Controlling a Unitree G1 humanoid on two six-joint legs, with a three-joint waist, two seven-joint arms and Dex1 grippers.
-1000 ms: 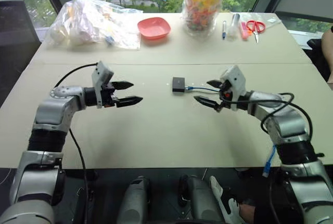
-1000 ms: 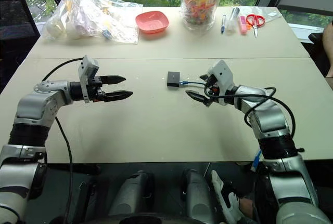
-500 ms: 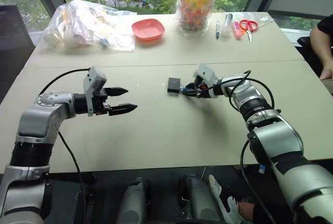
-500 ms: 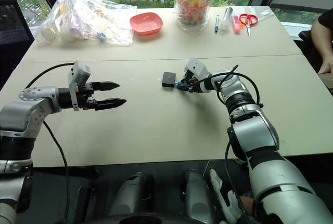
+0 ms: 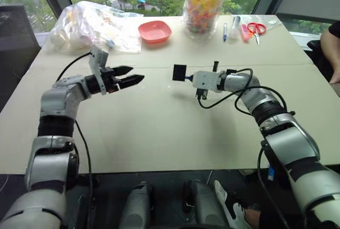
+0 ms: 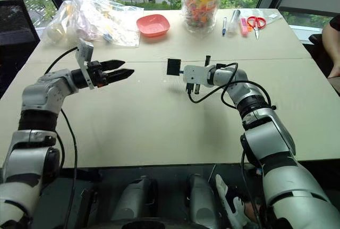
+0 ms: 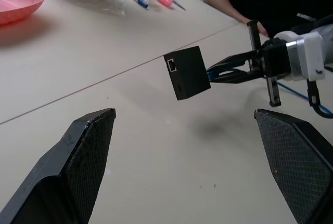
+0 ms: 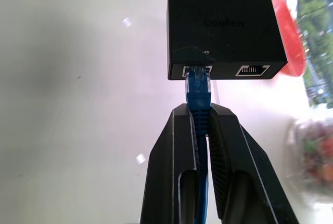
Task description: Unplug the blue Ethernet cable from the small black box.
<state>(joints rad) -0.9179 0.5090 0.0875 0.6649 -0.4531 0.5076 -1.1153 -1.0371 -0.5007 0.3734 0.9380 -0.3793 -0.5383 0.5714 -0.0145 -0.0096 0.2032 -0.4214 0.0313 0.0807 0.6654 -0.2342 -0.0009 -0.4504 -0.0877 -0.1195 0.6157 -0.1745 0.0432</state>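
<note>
Right wrist view: right gripper [image 8: 202, 114] clamps the blue cable [image 8: 199, 91], lifting the plugged box [image 8: 223, 34]; open left gripper [image 7: 195, 151] must grasp the box next.

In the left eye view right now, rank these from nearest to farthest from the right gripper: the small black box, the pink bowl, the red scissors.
1. small black box, hanging just off the right gripper, still on the cable
2. pink bowl, far side, toward the left
3. red scissors, far right corner
</note>
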